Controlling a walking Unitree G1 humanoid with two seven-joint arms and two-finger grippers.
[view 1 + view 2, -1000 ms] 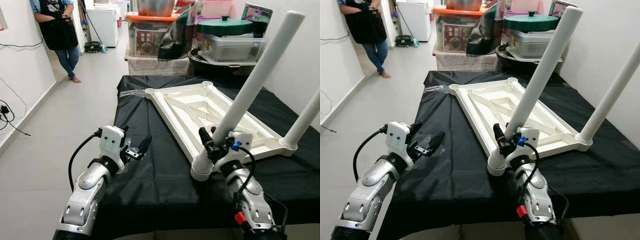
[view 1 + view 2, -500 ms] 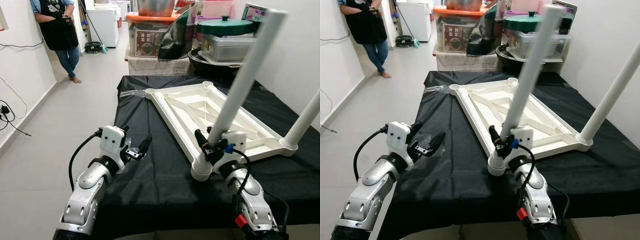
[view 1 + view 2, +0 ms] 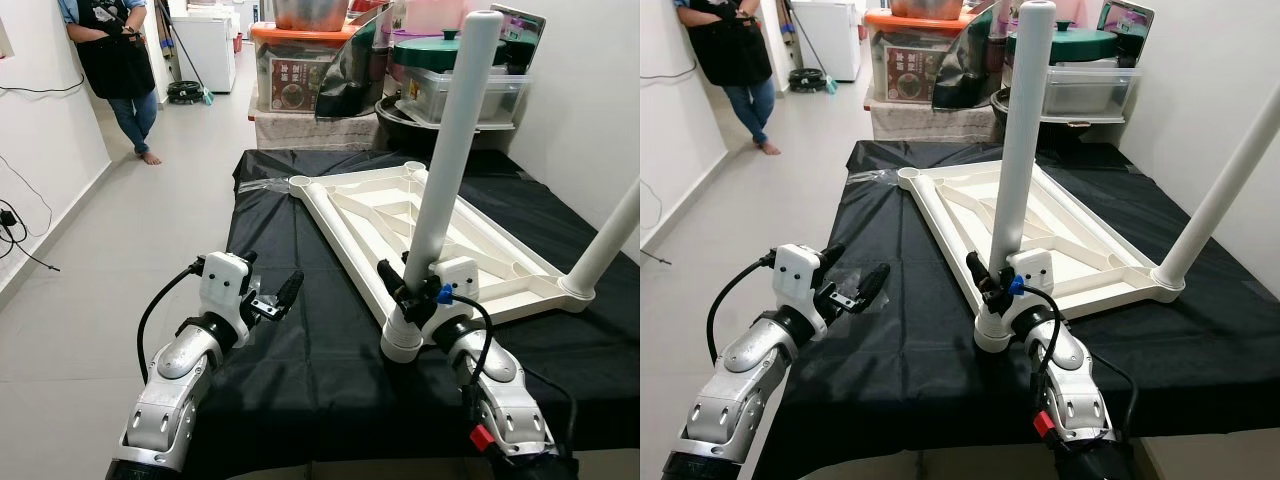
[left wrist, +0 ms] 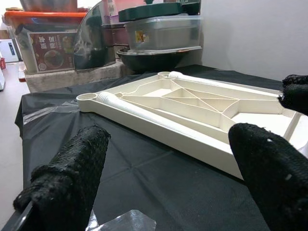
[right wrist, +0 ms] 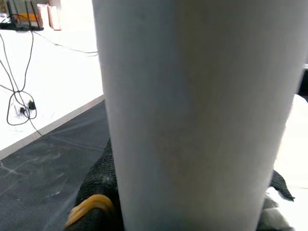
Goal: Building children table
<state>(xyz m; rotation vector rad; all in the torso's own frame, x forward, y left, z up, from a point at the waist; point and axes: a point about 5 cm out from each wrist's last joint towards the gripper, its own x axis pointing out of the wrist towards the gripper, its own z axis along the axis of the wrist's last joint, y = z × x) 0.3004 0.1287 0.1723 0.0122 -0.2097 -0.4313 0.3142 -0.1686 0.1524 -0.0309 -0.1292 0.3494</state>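
A white table top lies upside down on a black-covered table. A white leg stands almost upright in the near corner socket. My right gripper is shut on the leg just above the socket, and the leg looms close in the right wrist view. A second leg rises from the right corner. My left gripper hovers open over the cloth to the left of the table top, with nothing between its black fingers.
A person stands at the far left by the wall. Storage boxes and a green-lidded pot crowd the space behind the table. A cable runs along the left floor. Clear plastic lies at the cloth's far left corner.
The leg in my right gripper has swung from leaning right to nearly upright, and the gripper shifted slightly left with it. The left arm has stayed still.
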